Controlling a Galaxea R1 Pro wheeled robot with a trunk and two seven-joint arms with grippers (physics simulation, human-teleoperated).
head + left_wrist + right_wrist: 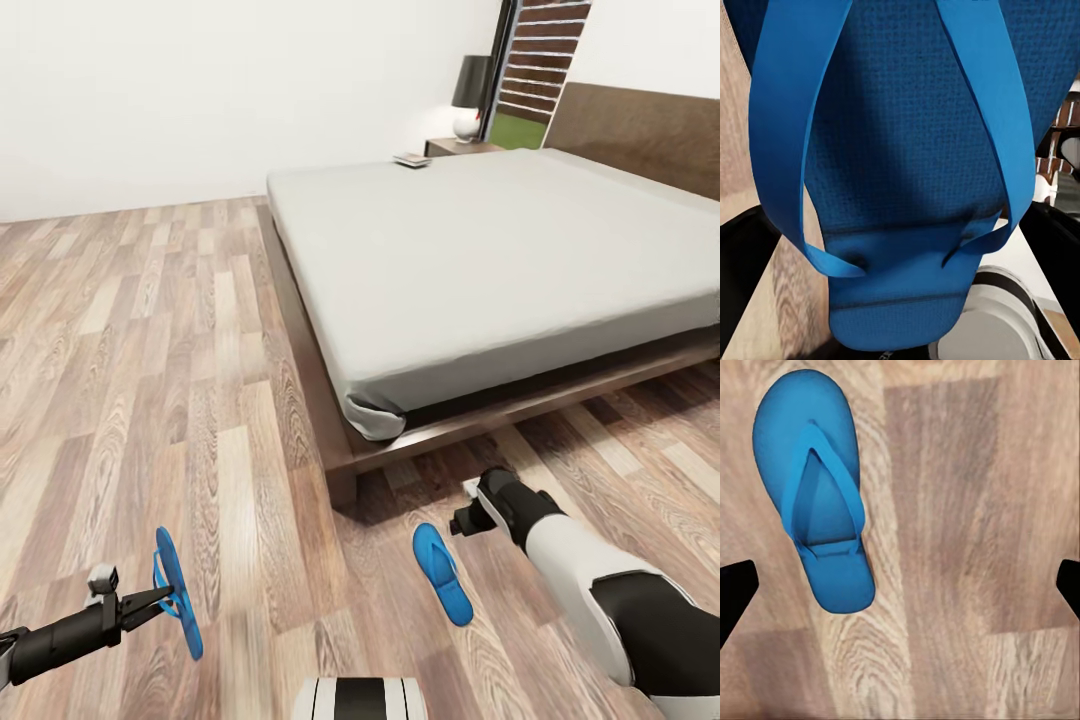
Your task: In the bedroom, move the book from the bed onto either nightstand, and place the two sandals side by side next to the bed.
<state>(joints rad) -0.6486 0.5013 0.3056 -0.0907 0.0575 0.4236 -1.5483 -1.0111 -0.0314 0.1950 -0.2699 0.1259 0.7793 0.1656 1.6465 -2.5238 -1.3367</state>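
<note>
One blue sandal (177, 592) hangs on edge above the floor at the lower left, with my left gripper (160, 600) shut on it; up close its sole and straps (907, 150) sit between the dark fingers (742, 285). The second sandal (442, 573) lies flat on the planks just off the bed's foot corner. My right gripper (464, 520) hovers beside it, open and empty, and from the right wrist that sandal (814, 517) lies off to one side of the gripper (900, 589). The book (411, 159) rests on the far corner of the bed (480, 260), near a nightstand (462, 147).
A black-shaded lamp (468, 95) stands on that nightstand. The dark bed frame (345, 460) juts out low by my right arm. Wood-plank floor (150, 350) stretches to the white wall on the left. A window with a slatted fence (535, 60) is to the left of the headboard.
</note>
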